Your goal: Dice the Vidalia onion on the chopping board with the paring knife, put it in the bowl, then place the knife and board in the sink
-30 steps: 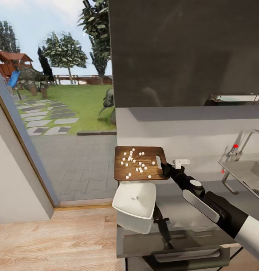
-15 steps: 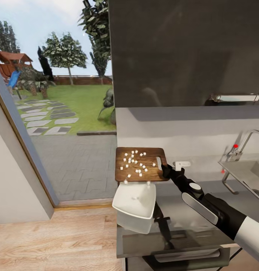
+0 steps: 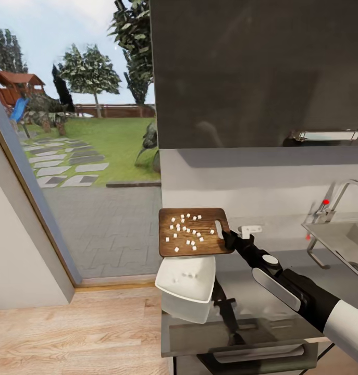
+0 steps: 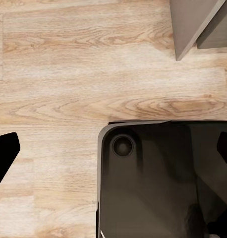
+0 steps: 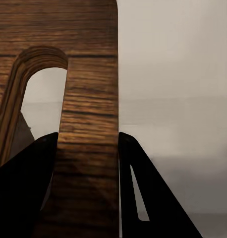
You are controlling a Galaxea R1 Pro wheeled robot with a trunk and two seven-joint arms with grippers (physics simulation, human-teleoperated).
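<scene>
Diced onion (image 3: 185,228) has begun sliding off the chopping board (image 3: 192,232): a few more bits now lie in the bowl (image 3: 186,279) directly beneath its lowered edge than a second ago, most apparently still on the wood. The right end effector (image 3: 226,238) pinches the board's handle end, tilting it; pouring is underway.

Grainy wooden chopping board (image 3: 192,231), glossy countertop (image 3: 262,291)
</scene>
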